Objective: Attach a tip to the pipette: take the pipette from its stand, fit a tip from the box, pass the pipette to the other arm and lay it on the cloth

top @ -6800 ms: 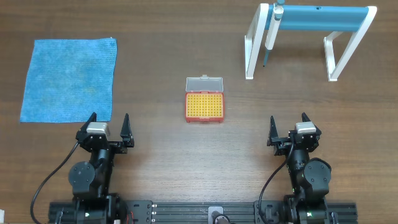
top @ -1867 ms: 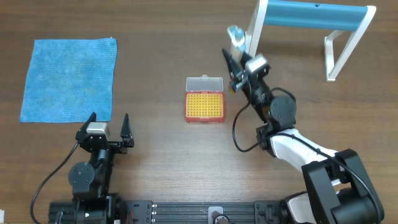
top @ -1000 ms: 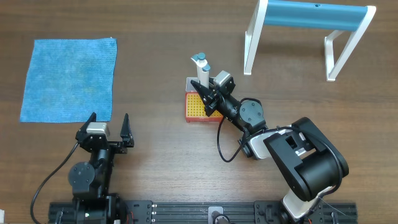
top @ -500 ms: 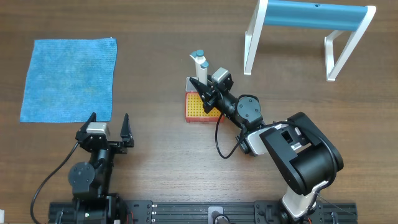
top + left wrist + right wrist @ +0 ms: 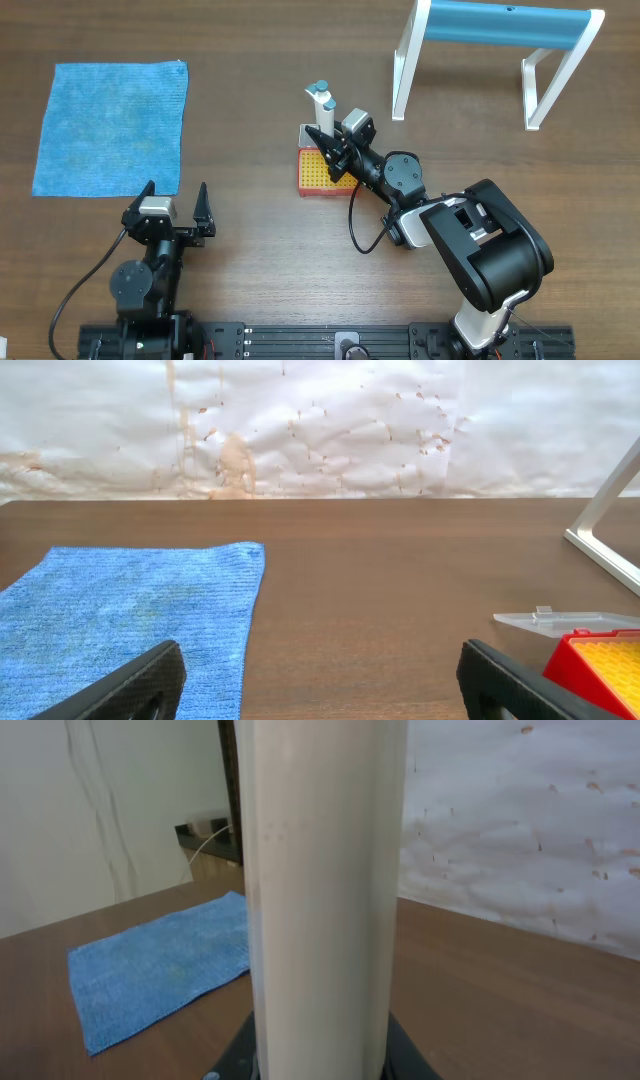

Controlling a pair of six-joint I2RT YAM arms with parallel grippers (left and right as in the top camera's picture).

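Observation:
My right gripper (image 5: 335, 150) is shut on the white pipette (image 5: 324, 112) with a blue cap and holds it upright above the red tip box (image 5: 322, 172), whose clear lid lies open behind it. In the right wrist view the pipette's white barrel (image 5: 325, 900) stands close to the camera. The blue cloth (image 5: 112, 128) lies flat at the far left of the table, and it appears again as the cloth (image 5: 110, 620) in the left wrist view and the cloth (image 5: 160, 975) in the right wrist view. My left gripper (image 5: 172, 203) rests open near the table's front, beside the cloth's near edge.
The white stand with a blue top bar (image 5: 500, 55) is at the back right. One white leg of the stand (image 5: 605, 520) and the tip box (image 5: 600, 660) show in the left wrist view. Bare wood lies between the cloth and the box.
The right arm took the pipette off the stand and carried it left to the tip box. Over the last half second it barely moved. The left arm stayed still.

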